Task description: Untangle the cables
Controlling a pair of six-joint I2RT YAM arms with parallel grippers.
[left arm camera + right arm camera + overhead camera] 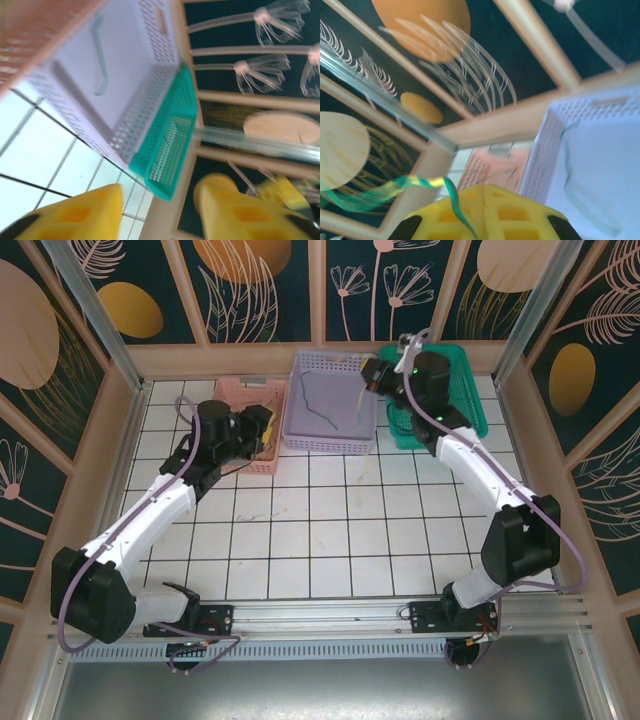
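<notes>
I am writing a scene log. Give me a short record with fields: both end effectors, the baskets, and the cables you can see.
left end effector: open, nothing between its fingers, over the pink basket
right end effector: shut on a green cable, at the right edge of the lilac basket
lilac basket: holds one dark cable
green basket: right of the lilac basket, partly covered by the right arm

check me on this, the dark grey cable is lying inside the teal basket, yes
No. The dark grey cable is lying inside the lilac basket, not the teal basket beside it. The top external view shows this.
</notes>
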